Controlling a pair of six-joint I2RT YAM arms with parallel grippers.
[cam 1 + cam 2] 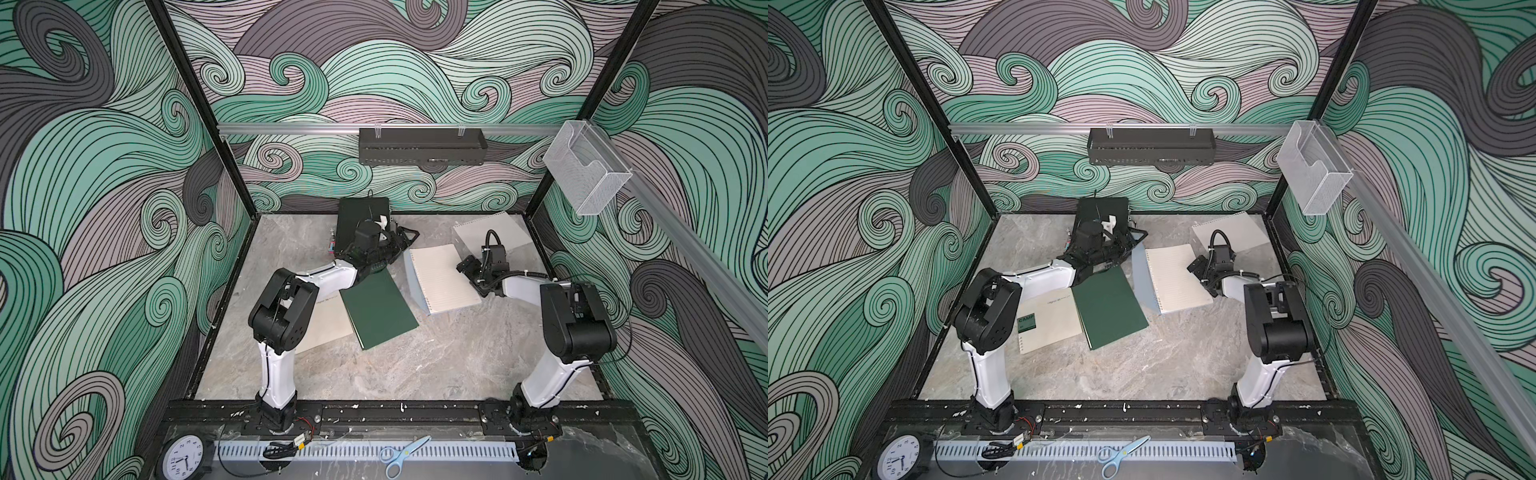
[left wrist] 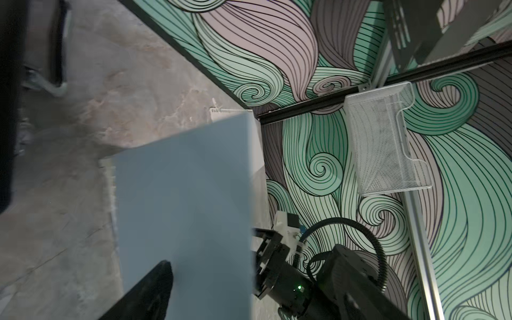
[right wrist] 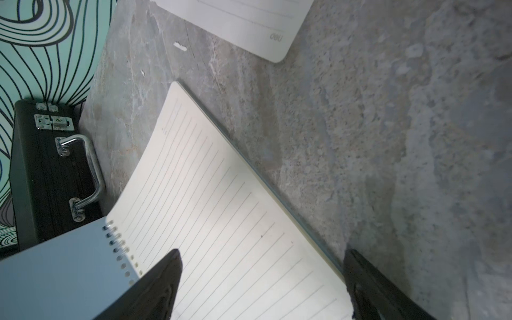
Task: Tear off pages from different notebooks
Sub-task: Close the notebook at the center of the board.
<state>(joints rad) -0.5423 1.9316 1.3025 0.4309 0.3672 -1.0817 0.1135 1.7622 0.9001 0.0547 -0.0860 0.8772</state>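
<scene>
**Blue notebook open between my two grippers**

In both top views my left gripper is stretched to the far middle of the table. It sits right at the raised blue cover of the light blue notebook. Its jaws are parted, not pinching. The black case stands just behind that arm, against the back wall. The dark green notebook lies closed with its far end under my left forearm. It overlaps the beige notebook, which my elbow partly hides. My right gripper hovers at the right edge of the lined page. A loose page lies just beyond, in the far right corner. Scissors and a clock sit on the front ledge, well apart.

From my left wrist the cover fills the middle and blocks everything behind it. One finger shows dark against it — touching or not, I cannot tell. The loose page's punched edge peeks over the top, and a wire basket hangs on the side wall.

From my right wrist the jaws stand spread wide and hold nothing — the lined page lies beneath them. The case, with its metal handle, stands past the spiral.
</scene>
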